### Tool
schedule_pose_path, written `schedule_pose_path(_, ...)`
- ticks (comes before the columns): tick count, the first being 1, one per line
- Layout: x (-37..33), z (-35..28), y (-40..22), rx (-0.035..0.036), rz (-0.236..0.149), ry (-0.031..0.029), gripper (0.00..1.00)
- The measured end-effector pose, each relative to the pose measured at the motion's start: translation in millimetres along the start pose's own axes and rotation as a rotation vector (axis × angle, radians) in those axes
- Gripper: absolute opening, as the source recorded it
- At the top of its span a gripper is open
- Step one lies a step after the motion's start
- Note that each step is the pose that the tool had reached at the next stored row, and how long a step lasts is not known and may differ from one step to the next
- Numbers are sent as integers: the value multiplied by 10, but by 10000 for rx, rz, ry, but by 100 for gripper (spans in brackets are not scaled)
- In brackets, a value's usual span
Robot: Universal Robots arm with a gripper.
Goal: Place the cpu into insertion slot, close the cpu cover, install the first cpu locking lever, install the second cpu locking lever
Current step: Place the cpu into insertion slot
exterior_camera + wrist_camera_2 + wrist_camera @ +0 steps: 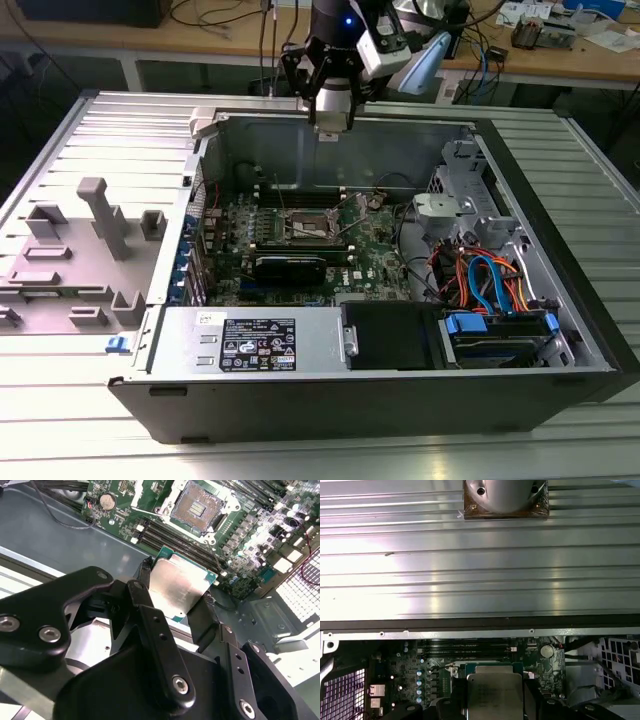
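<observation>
My gripper (329, 128) hangs above the rear wall of the open computer case, shut on the cpu (176, 594), a flat silver-grey square chip pinched by two opposite edges between the black fingers (145, 575). The cpu (495, 696) and gripper (495, 702) also appear in the first wrist view, over the green board. The insertion slot (196, 507) lies uncovered on the board (305, 226), its dark contact field showing inside a silvery rim. It is lower than the chip and apart from it. I cannot make out the cpu cover or the locking levers separately from the slot's rim.
Long black memory slots (175, 537) run beside the socket. A black card (288, 266), a power supply (255, 340) and a drive with blue and orange cables (490, 285) fill the case. The case walls (340, 125) rise around the board. A grey fixture (95, 240) stands at the exterior view's left.
</observation>
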State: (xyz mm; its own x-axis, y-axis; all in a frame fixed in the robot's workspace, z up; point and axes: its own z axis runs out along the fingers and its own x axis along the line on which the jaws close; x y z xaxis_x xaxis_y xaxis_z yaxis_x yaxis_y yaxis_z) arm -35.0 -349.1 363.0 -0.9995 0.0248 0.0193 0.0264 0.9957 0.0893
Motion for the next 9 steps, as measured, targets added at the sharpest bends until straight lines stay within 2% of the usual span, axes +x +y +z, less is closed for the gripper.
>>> schedule_pose_path(3,-2,-5,-69,0,-1,1,55)
schedule_pose_path(9,-4,-13,-169,0,0,0,55)
